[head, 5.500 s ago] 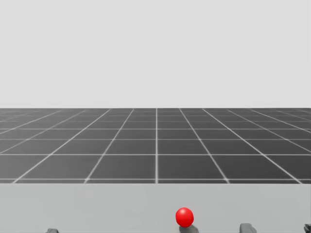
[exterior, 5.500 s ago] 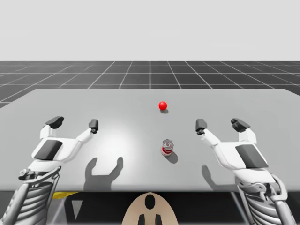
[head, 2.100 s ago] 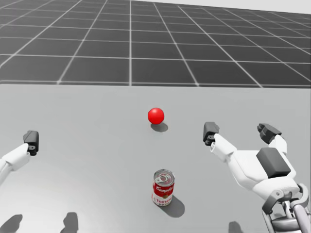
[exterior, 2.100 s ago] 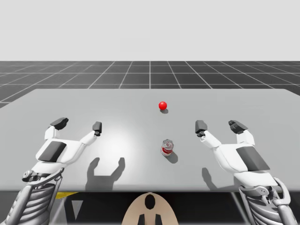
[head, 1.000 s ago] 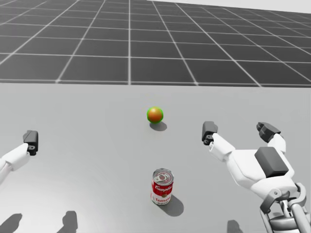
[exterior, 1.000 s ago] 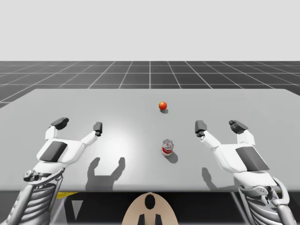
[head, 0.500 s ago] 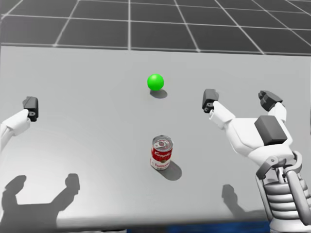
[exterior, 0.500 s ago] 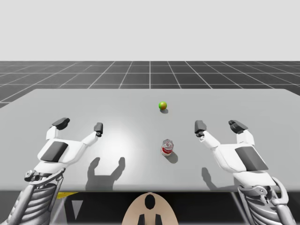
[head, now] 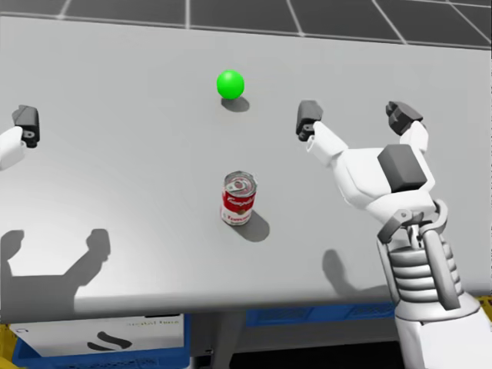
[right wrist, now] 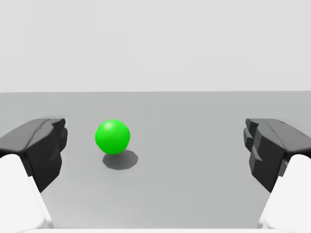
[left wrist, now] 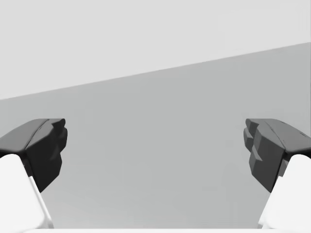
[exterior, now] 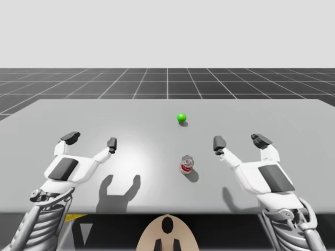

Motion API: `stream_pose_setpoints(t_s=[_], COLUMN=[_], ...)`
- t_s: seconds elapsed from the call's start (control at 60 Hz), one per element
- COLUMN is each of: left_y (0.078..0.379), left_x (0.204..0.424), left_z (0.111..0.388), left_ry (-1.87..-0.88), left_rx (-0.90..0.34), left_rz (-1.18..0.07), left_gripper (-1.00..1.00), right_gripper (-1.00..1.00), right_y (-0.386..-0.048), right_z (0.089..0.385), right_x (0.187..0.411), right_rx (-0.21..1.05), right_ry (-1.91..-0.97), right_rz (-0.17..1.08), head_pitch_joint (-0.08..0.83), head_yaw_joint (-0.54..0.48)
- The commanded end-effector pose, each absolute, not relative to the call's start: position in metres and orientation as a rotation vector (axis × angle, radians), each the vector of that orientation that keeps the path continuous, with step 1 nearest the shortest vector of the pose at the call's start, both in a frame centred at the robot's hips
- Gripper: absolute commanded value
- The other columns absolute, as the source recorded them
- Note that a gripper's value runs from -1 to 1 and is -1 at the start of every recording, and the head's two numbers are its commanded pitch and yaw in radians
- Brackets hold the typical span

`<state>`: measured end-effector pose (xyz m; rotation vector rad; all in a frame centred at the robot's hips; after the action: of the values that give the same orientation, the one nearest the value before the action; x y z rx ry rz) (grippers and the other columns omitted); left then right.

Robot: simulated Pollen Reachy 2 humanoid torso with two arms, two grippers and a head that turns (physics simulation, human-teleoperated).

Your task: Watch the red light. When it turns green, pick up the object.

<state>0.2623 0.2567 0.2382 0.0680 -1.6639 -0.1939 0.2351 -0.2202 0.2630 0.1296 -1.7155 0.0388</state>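
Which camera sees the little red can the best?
The head view. The can stands upright near the middle there, with its red label and silver top easy to see. The high view has it smaller and farther off. The right wrist view faces the green ball, the left wrist view the table.

The can (exterior: 187,164) stands on the table (exterior: 293,117) about midway between its left and right edges, with the light (exterior: 181,117) well behind it, toward the far edge. My left gripper (exterior: 90,140) is over the table's left part and my right gripper (exterior: 239,141) over its right part, the can between them and nearer the right one. Both seem to hang above the table rather than rest on it.
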Motion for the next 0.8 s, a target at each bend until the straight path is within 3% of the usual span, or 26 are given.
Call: stream_pose_setpoints(t_s=[0.017, 0.067, 0.133, 0.367, 0.517, 0.8], left_y=[0.257, 0.257, 0.257, 0.257, 0.257, 0.256], left_x=[0.263, 0.262, 0.262, 0.263, 0.263, 0.263], left_z=[0.238, 0.238, 0.238, 0.237, 0.236, 0.235], left_ry=[-1.661, -1.661, -1.66, -1.655, -1.652, -1.648], left_rx=[0.068, 0.069, 0.071, 0.071, 0.076, 0.079], left_rz=[-0.194, -0.193, -0.195, -0.204, -0.208, -0.213], left_gripper=[-1.0, -1.0, -1.0, -1.0, -1.0, -1.0], right_gripper=[-1.0, -1.0, -1.0, -1.0, -1.0, -1.0], right_y=[-0.2, -0.19, -0.173, -0.14, -0.13, -0.118], right_z=[0.256, 0.25, 0.238, 0.206, 0.186, 0.149], right_x=[0.229, 0.225, 0.218, 0.208, 0.213, 0.243], right_rx=[0.211, 0.223, 0.332, 0.441, 0.417, 0.36], right_ry=[-1.683, -1.667, -1.603, -1.541, -1.536, -1.418], right_rz=[0.08, 0.116, 0.201, 0.273, 0.268, 0.263], head_pitch_joint=[0.703, 0.705, 0.708, 0.71, 0.714, 0.716], head_yaw_joint=[-0.17, -0.17, -0.16, -0.16, -0.16, -0.16])
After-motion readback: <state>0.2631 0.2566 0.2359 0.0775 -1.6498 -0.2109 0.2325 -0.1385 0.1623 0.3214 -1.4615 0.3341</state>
